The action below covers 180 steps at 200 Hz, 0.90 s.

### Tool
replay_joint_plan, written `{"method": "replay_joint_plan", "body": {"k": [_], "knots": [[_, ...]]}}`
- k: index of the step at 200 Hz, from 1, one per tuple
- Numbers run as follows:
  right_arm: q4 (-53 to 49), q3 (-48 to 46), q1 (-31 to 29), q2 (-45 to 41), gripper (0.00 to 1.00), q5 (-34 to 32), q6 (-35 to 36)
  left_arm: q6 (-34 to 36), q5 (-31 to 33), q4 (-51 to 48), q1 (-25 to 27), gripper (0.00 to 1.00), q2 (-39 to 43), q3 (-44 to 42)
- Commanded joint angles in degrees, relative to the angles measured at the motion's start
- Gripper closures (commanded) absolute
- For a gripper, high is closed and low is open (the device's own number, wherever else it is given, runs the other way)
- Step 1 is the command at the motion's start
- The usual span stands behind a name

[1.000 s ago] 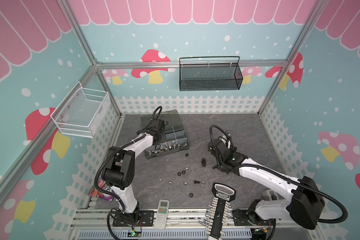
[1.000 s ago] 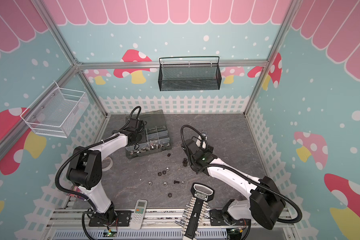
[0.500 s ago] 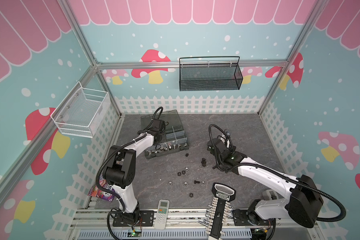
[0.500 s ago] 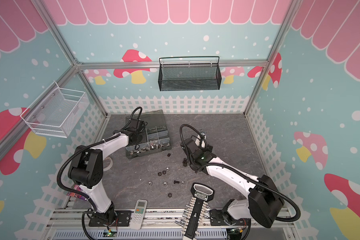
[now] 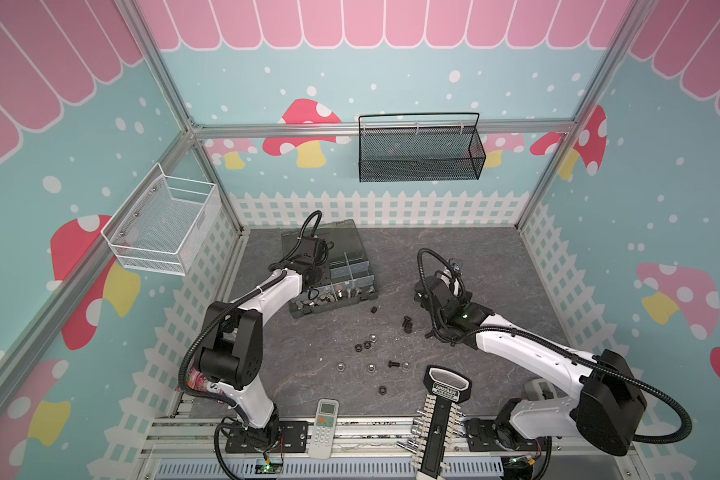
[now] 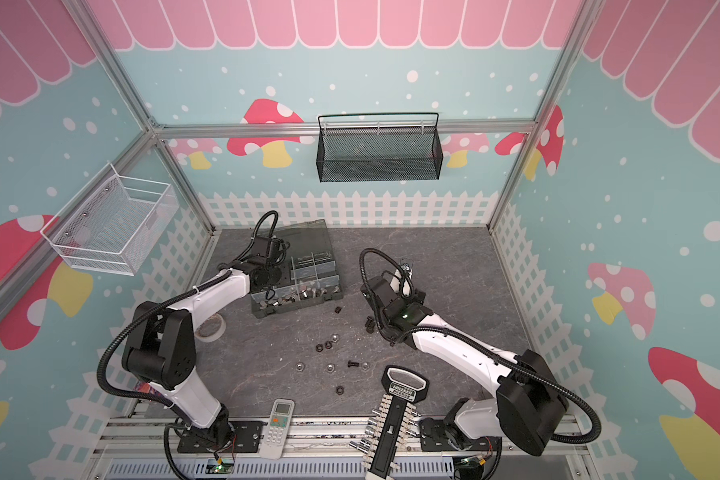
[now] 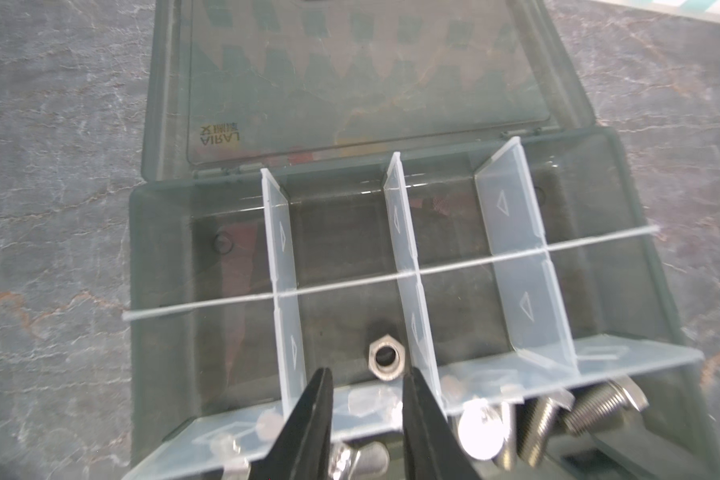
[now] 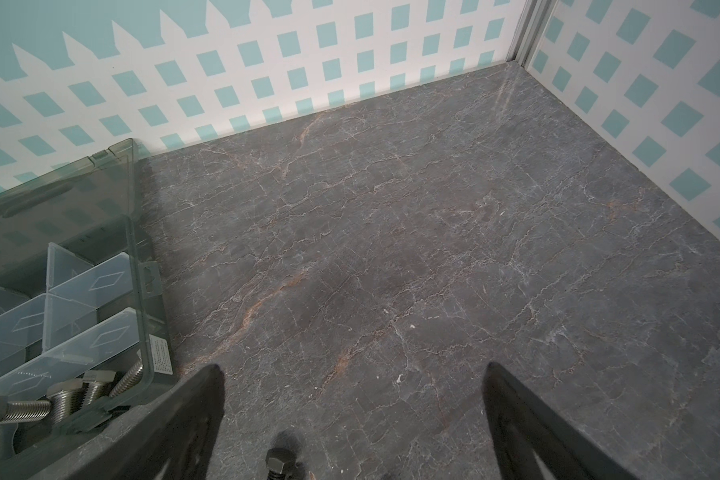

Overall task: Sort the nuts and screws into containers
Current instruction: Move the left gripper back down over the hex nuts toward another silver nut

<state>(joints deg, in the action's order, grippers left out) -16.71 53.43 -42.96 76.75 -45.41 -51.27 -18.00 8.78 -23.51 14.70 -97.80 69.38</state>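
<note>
The containers are compartments of a dark-grey organizer box (image 7: 163, 257) with its smoky lid (image 7: 350, 75) folded back; the box (image 5: 360, 296) stands at the back left in both top views. My left gripper (image 7: 368, 372) hovers over a middle compartment, jaws slightly open and holding nothing. A silver nut (image 7: 385, 360) lies on that compartment's floor just beyond the tips. Silver screws (image 7: 599, 403) fill the near row. My right gripper (image 8: 352, 368) is wide open high over the table, with a black screw (image 8: 281, 459) between its fingers, untouched. Loose nuts (image 5: 362, 345) and a black screw (image 5: 393, 364) lie mid-table.
A remote control (image 5: 326, 422) and a black socket rack (image 5: 441, 419) lie at the front edge. A tape roll (image 6: 211, 328) sits beside the left arm. A black mesh basket (image 5: 420, 153) and a white wire basket (image 5: 163, 224) hang on the walls.
My left gripper's jaws have come apart over the box. Both arms stay nearly where they were.
</note>
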Motion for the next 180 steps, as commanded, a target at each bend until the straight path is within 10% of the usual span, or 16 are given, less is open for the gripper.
{"method": "replay_joint_plan", "body": {"k": [1, 99, 180], "knots": [[-1.2, 0.9, 0.4, 0.1, 0.02, -0.4, -1.0, -1.6, -1.2, -0.3, 0.5, 0.67, 4.8, -2.6], [-1.1, -0.7, 0.7, -0.8, 0.02, -1.2, -1.5, -14.8, -0.5, -11.4, 14.5, 0.54, 27.0, -23.8], [-1.5, -1.3, 0.8, -0.8, 0.02, -0.3, -2.4, -19.8, -5.8, -15.8, 27.2, 0.52, 22.9, -26.7]]}}
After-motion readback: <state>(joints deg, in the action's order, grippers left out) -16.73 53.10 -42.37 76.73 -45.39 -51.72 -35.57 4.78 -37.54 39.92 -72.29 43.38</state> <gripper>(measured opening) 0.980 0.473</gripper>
